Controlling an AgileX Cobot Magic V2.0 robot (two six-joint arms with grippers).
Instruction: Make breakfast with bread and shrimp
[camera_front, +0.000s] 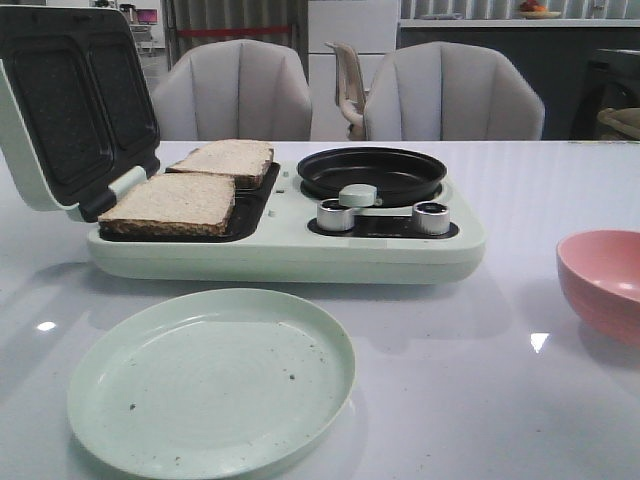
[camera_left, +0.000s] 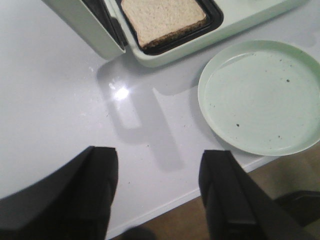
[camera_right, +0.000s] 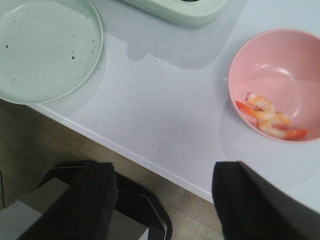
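Note:
Two slices of bread, a near one (camera_front: 170, 203) and a far one (camera_front: 226, 160), lie in the black trays of the pale green breakfast maker (camera_front: 290, 255). One slice shows in the left wrist view (camera_left: 164, 19). The shrimp (camera_right: 268, 117) lie in the pink bowl (camera_right: 280, 60), which also shows in the front view (camera_front: 603, 282). My left gripper (camera_left: 157, 195) is open and empty above the table's front edge. My right gripper (camera_right: 165, 200) is open and empty, over the table's front edge near the bowl. Neither gripper shows in the front view.
An empty pale green plate (camera_front: 212, 380) sits in front of the maker. The maker's lid (camera_front: 70, 100) stands open at the left. A round black pan (camera_front: 372, 173) and two knobs (camera_front: 337, 214) are on its right side. Chairs (camera_front: 232, 92) stand behind the table.

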